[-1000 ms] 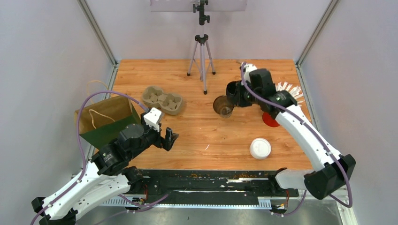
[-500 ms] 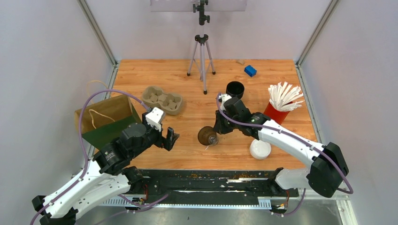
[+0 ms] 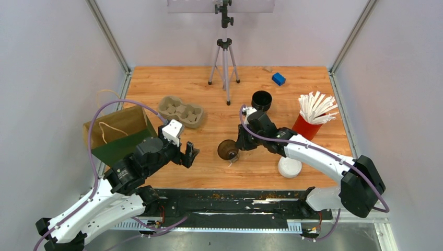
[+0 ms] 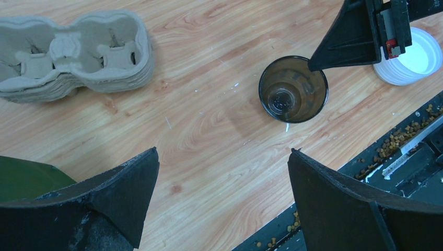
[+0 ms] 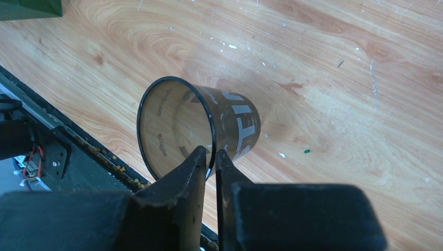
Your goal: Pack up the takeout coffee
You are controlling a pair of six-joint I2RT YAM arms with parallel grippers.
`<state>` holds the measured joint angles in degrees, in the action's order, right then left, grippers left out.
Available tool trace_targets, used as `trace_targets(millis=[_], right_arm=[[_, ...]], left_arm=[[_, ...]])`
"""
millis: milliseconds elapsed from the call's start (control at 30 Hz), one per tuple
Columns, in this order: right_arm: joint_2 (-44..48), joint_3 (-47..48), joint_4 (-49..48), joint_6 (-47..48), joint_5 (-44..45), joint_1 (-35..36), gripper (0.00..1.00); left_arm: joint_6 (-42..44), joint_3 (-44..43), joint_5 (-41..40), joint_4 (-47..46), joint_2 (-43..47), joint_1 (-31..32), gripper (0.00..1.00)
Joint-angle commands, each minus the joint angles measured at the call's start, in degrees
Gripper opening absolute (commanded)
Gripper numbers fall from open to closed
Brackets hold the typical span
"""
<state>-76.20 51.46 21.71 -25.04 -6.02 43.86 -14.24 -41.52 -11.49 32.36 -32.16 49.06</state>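
- Here, the right gripper (image 5: 211, 157) pinches the rim of the lidless brown cup (image 5: 209, 125), one finger inside and one outside.
- The cup is held tilted near the middle front of the table (image 3: 209, 83). Whether its base touches the wood is hard to tell.
- The left gripper (image 4: 222, 157) is spread wide, hovering apart from the cup.
- A white lid (image 3: 289, 167) lies partly hidden under the right arm (image 3: 318, 157).
- The left arm (image 3: 130, 170) covers a corner of the paper bag (image 3: 117, 133).
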Motion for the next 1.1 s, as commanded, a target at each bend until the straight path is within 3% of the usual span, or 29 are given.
trace_targets(millis=[0, 100, 267, 500, 667, 800, 1067], right_arm=[[1.9, 1.4, 2.3, -1.5, 3.1, 0.3, 0.18], [3.2, 3.8, 8.7, -1.9, 5.7, 0.3, 0.25], [6.3, 7.6, 19.8, -6.6, 13.3, 0.3, 0.25], [9.8, 11.0, 38.6, -21.1, 25.2, 0.3, 0.25], [11.4, 8.8, 46.5, -28.7, 32.4, 0.2, 0.25], [11.4, 4.9, 45.8, -29.3, 34.9, 0.1, 0.24], [9.0, -0.6, 37.0, -23.1, 31.7, -2.3, 0.25]], left_arm=[[1.1, -1.6, -0.5, -0.6, 0.0, 0.2, 1.00], [1.1, -1.6, -0.5, -0.5, 0.0, 0.2, 1.00], [1.1, -1.6, -0.5, -0.4, 0.0, 0.2, 1.00], [1.1, -1.7, -0.2, -0.5, 0.1, 0.2, 1.00], [0.9, -1.6, -0.5, -0.5, 0.1, 0.2, 1.00], [1.0, -1.6, -0.5, -0.5, 0.1, 0.2, 1.00], [1.1, -1.6, -0.4, -0.5, 0.1, 0.2, 1.00]])
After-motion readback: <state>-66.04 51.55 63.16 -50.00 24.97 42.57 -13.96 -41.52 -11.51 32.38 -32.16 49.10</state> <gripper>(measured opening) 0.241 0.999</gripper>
